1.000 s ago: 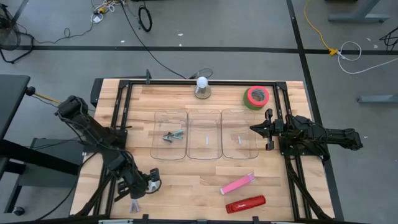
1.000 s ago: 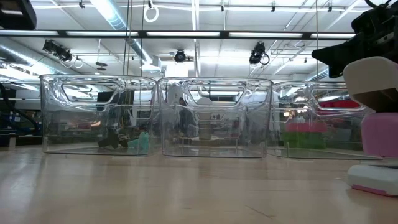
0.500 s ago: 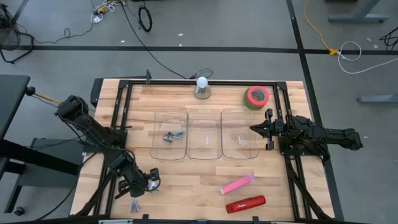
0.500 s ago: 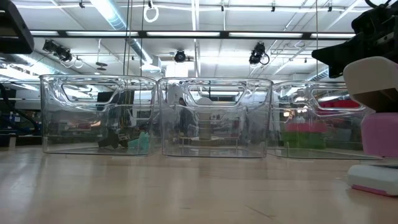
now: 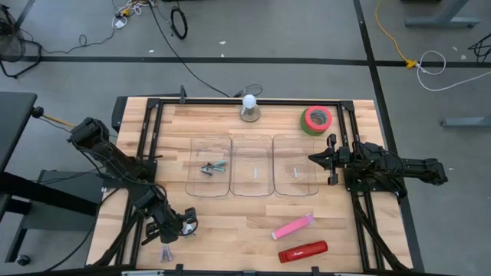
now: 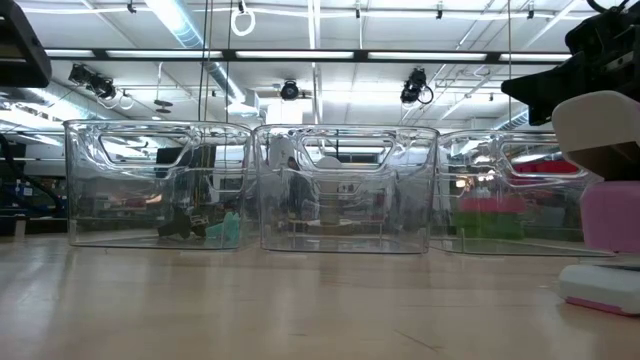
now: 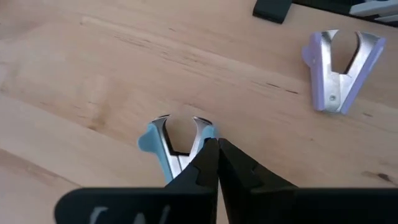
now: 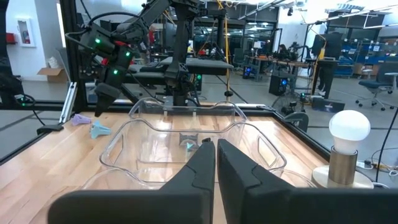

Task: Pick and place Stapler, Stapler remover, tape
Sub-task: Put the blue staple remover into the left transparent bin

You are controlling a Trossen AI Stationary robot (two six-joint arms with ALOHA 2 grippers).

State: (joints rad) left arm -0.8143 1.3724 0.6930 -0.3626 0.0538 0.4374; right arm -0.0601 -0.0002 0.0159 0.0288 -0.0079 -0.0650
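Now left gripper (image 7: 216, 144) clenched, empty, just beside blue staple remover (image 7: 174, 144) (claws pointing away); right gripper (image 8: 216, 147) clenched.

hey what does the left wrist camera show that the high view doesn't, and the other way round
Only the left wrist view shows clearly a blue staple remover lying on the wood just ahead of the shut left pincer, and a lilac one lying apart from it. Only the high view shows the three clear bins, green tape, pink stapler, red stapler, bulb and right pincer. Both show the wooden table and the left arm's pincer.
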